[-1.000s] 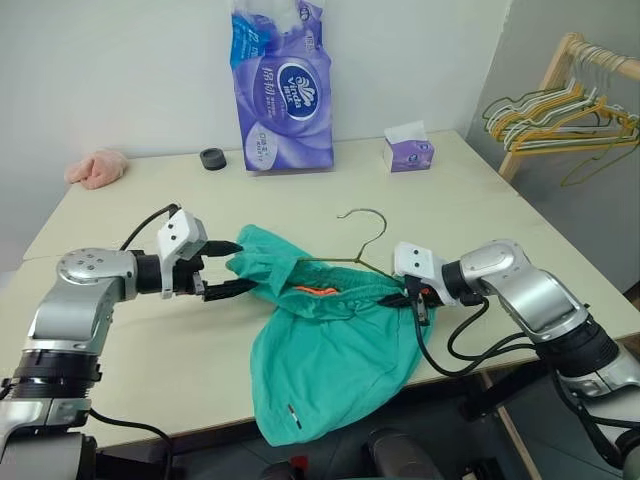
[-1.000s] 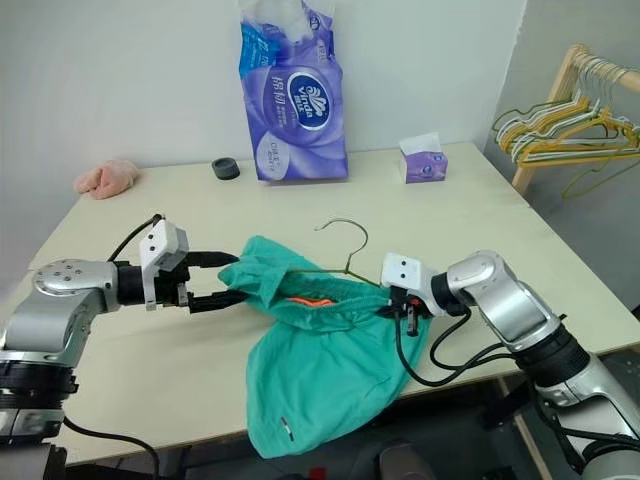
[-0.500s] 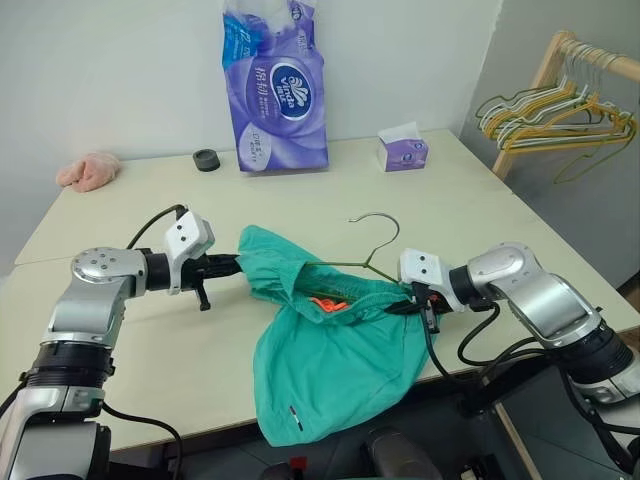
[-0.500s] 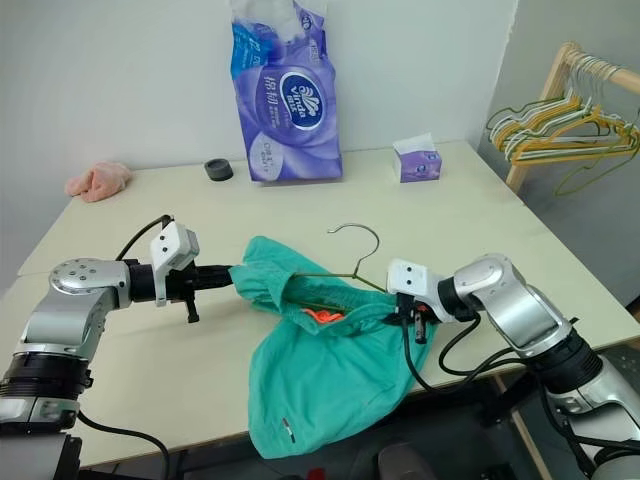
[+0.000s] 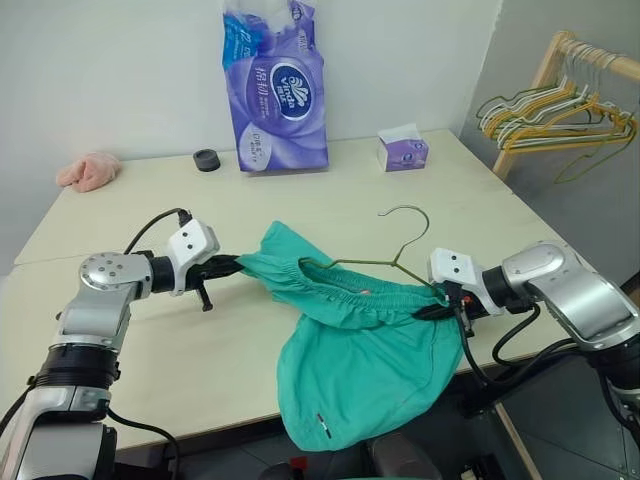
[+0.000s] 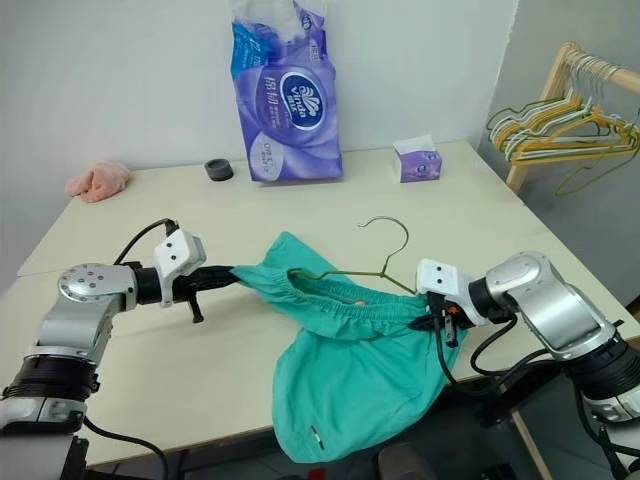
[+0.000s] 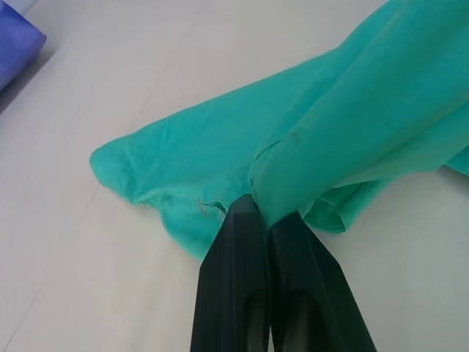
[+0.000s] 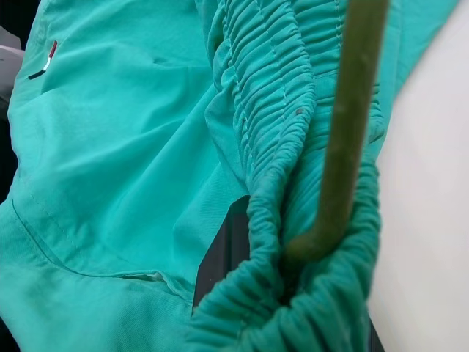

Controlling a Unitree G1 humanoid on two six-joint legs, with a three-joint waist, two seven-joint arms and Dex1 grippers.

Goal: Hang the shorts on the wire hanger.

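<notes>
I count one table [image 5: 470, 215], one pair of shorts [image 5: 370, 345] draped over its front edge and hanging past it, and one wire hanger [image 5: 385, 262] threaded inside the waistband, hook pointing toward the back edge. One purple tissue pack [image 5: 277, 85] stands at the back edge. My left gripper [image 5: 232, 264] is clenched on the left end of the shorts. My right gripper [image 5: 447, 309] is clenched too, grasping the gathered waistband at the hanger's right corner.

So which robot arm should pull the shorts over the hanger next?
Probably the left. The left gripper pinches the loose end of the shorts; the right gripper holds waistband and wire hanger together.
</notes>
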